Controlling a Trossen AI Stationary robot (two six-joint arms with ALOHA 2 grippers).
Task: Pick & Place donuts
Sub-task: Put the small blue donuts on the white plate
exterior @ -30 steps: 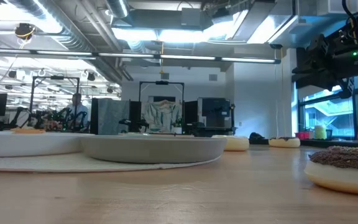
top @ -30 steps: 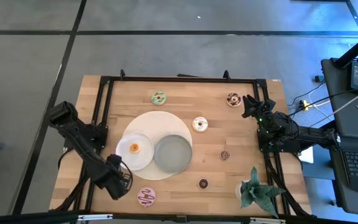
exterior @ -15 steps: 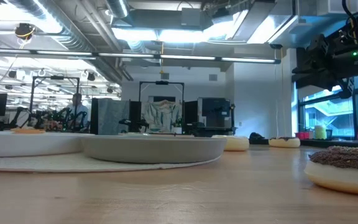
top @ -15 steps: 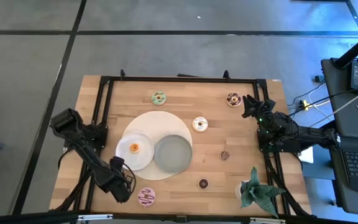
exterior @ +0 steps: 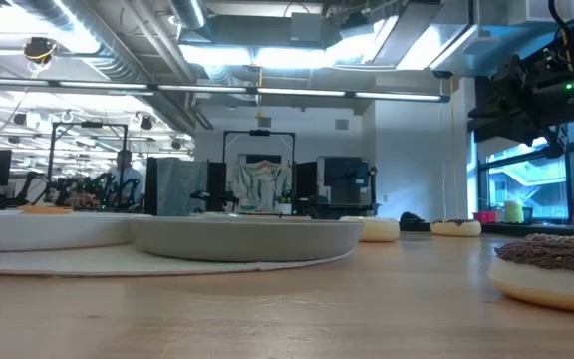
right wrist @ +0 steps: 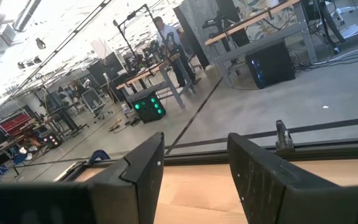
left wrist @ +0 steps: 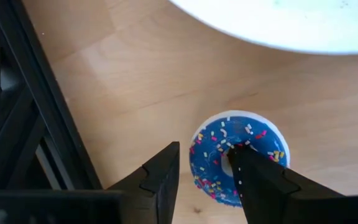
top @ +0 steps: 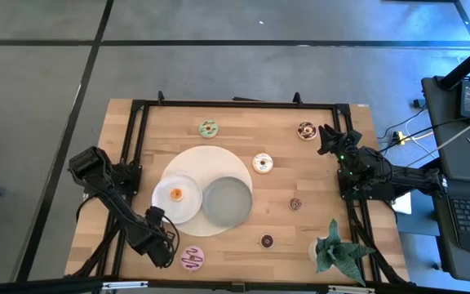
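the target is the blue sprinkled donut point(left wrist: 235, 157), flat on the wood just beside the big white plate point(left wrist: 278, 18), near the left front table edge. i have the left gripper point(left wrist: 207, 177) over it, jaws partly open and holding nothing: one finger sits over the ring's hole, the other outside its rim, a placement that i judge lets me pinch one wall of the ring. the black table frame point(left wrist: 17, 124) runs close alongside, limiting side clearance. in the high view a pink donut point(top: 192, 258) lies just beside this gripper. the right gripper point(right wrist: 191, 171) waits, jaws apart and empty, near the brown donut point(top: 306, 130).
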